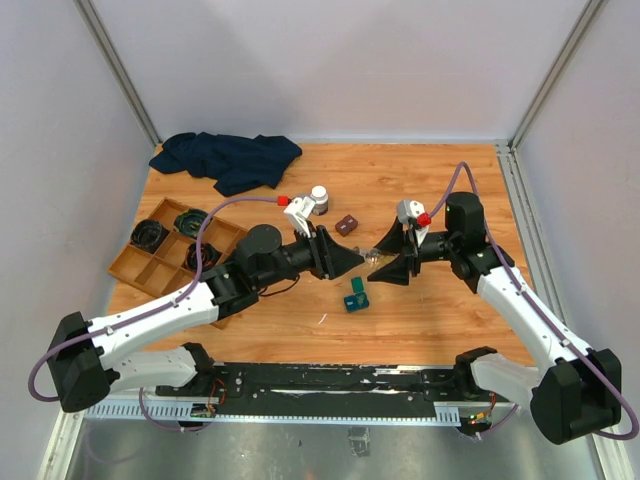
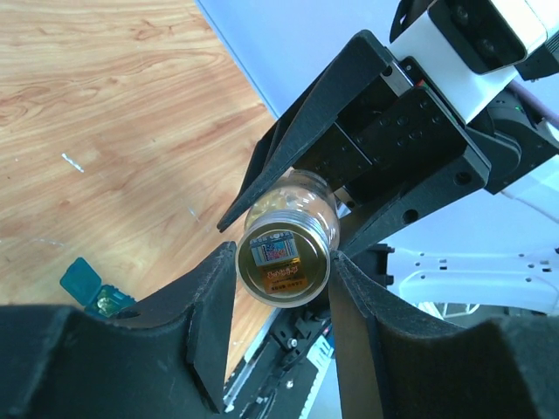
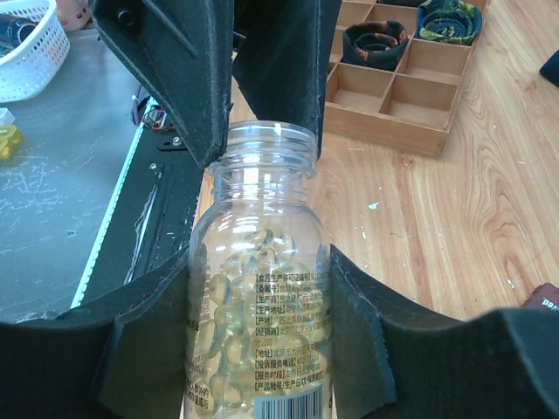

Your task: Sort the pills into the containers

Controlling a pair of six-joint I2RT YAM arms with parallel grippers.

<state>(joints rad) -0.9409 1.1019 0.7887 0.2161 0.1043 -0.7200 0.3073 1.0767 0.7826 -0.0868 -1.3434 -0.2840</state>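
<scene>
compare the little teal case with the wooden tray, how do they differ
The teal case is tiny and plastic; the wooden tray is far larger and brown. The case lies near the middle of the table; the tray sits at its left edge. The case's lid is flipped open; the tray has no lid, only open compartments, some holding dark rolled items. Both rest on the table, neither held.

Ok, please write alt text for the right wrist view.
A clear bottle of yellow pills is clamped in the right gripper, while the left gripper grips its threaded neck. A wooden tray lies on the table behind.
</scene>
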